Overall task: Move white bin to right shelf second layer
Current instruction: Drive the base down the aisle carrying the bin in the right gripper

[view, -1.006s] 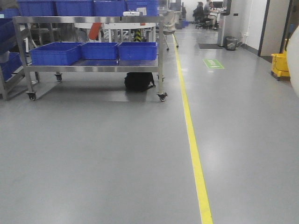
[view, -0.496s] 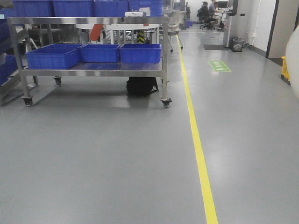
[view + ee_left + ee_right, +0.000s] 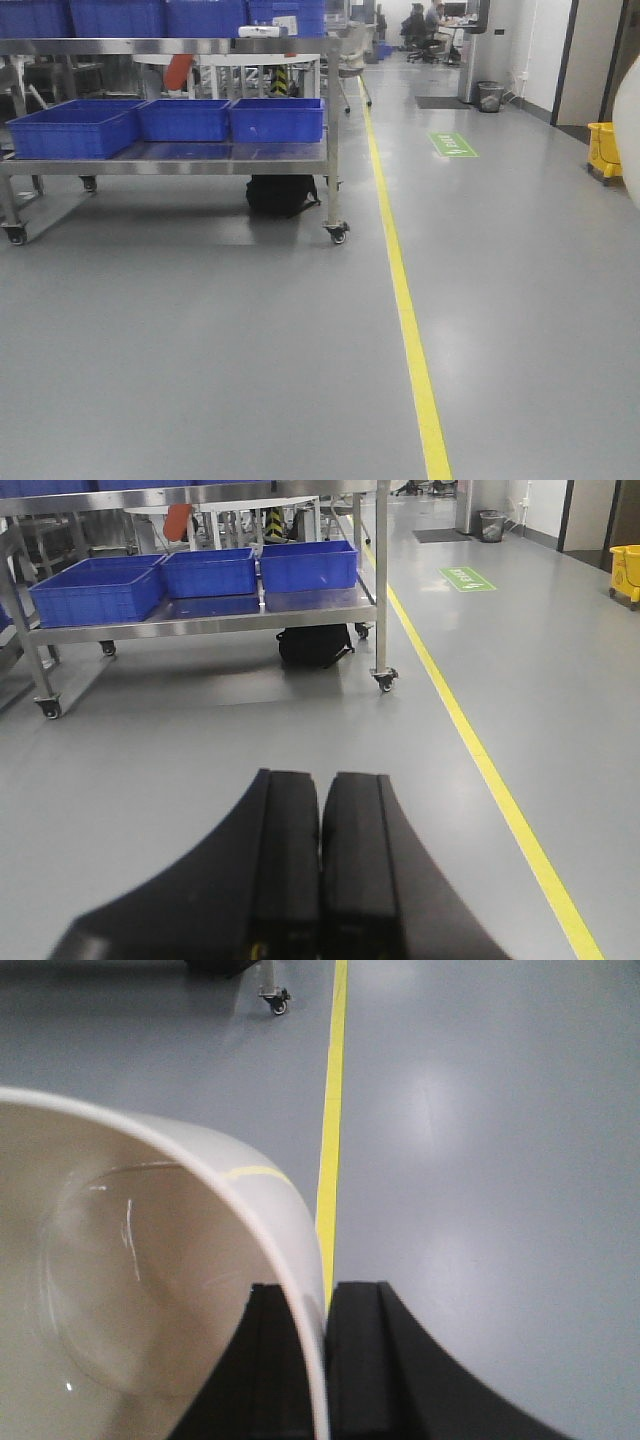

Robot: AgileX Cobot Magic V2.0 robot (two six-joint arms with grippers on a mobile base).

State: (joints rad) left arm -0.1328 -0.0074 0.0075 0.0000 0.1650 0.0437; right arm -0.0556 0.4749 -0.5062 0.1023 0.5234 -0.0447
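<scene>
The white bin (image 3: pixel 631 130) shows in the front view only as a pale sliver cut by the right edge. The right wrist view crops it left and below, and its wall hides part of one finger of the right gripper (image 3: pixel 322 1300). The steel cart (image 3: pixel 180 166) runs off the front view's left edge. Distant seated figures (image 3: pixel 418 20) are too small to make out.

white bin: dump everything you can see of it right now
The white bin is cream-white and glossy, plastic by its look, with a smooth rounded rim and a rounded base; the visible interior is empty. It hangs above the grey floor, mouth facing the wrist camera. The right gripper pinches its wall, one finger inside, one outside. The front view catches only a pale sliver at the right edge.
</scene>
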